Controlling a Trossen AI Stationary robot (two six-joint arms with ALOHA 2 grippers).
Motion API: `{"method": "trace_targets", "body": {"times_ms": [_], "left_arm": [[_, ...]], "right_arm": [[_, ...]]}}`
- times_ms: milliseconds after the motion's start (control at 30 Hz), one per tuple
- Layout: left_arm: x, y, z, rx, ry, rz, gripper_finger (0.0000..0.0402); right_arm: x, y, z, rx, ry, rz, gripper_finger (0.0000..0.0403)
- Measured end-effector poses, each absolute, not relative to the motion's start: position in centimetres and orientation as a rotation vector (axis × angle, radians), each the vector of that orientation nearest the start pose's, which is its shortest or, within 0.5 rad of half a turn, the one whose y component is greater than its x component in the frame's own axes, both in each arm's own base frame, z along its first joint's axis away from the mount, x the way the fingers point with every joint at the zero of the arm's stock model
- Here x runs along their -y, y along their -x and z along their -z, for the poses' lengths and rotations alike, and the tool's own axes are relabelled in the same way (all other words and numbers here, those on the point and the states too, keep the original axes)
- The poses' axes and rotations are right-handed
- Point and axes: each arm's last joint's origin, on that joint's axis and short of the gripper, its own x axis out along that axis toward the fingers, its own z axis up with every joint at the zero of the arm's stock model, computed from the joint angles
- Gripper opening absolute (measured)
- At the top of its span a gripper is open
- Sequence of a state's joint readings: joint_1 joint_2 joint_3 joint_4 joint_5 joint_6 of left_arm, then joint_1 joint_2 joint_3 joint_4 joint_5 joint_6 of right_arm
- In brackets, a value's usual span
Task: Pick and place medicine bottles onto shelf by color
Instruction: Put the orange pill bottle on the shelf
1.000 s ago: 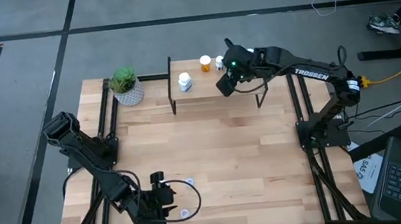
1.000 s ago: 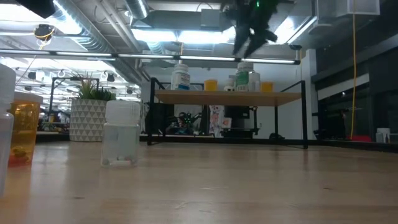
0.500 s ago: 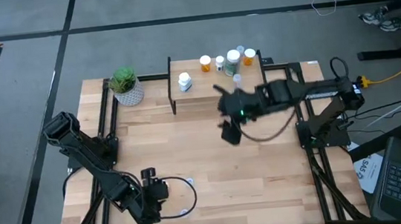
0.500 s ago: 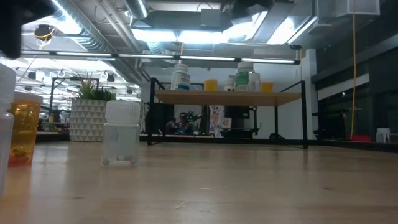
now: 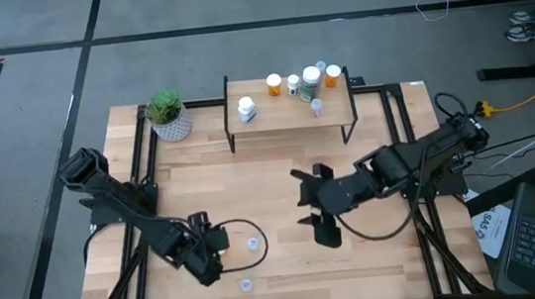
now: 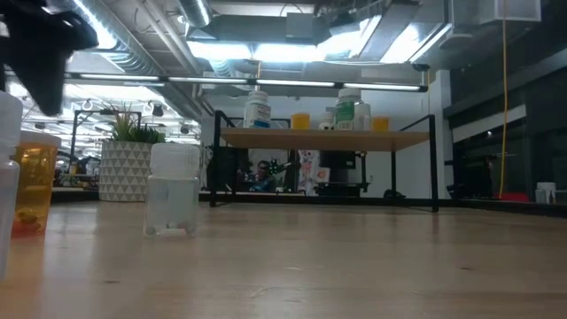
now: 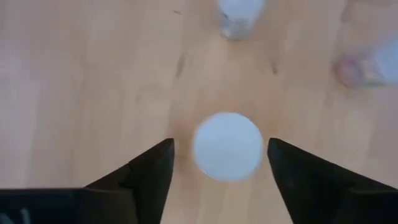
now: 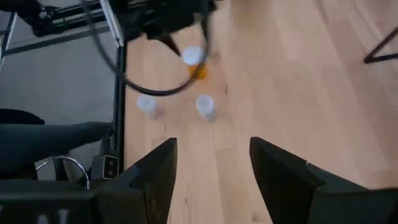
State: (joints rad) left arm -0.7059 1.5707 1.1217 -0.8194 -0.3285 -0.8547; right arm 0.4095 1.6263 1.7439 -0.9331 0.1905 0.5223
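Observation:
The shelf (image 5: pixel 288 107) stands at the table's far edge and carries a white bottle (image 5: pixel 246 109), orange ones (image 5: pixel 275 84), a greenish one (image 5: pixel 311 85) and small clear ones. Near the front left, my left gripper (image 7: pixel 221 144) points down, open, its fingers on either side of a white-capped bottle (image 7: pixel 227 146) with a gap on each side. Small clear bottles (image 5: pixel 253 242) (image 5: pixel 246 285) stand beside it on the table. My right gripper (image 8: pixel 212 146) hangs open with nothing in it above the table's middle (image 5: pixel 308 205).
A green plant in a white pot (image 5: pixel 168 116) stands left of the shelf. A black cable (image 5: pixel 244 256) loops over the table by the left gripper. In the low view an orange bottle (image 6: pixel 34 186) and a clear one (image 6: pixel 173 190) stand close to the camera.
My right gripper has swung away from the shelf toward the table's near side and now hangs over the middle, with nothing in it. My left gripper has shifted a little toward the far edge, tipped further down, and now shows at the low view's upper left.

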Motion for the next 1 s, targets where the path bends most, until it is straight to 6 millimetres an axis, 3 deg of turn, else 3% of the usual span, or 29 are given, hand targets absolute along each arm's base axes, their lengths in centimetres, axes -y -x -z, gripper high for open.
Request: {"method": "trace_targets", "body": {"times_ms": [267,500,1000], "left_arm": [[18.4,-23.2,-22.4,-1.139,0.104,-0.119,0.0294],[18.2,-23.4,-22.5,-1.120,0.181,-0.173,0.0297],[18.9,-24.5,-19.6,-1.172,0.154,-0.240,0.0297]], "right_arm": [[-14.9,-31.3,-37.6,-0.805,-0.203,0.000,0.0203],[-15.4,-31.8,-37.0,-0.809,-0.192,0.021,0.0203],[-15.5,-31.8,-36.9,-0.812,-0.207,0.029,0.0203]]}}
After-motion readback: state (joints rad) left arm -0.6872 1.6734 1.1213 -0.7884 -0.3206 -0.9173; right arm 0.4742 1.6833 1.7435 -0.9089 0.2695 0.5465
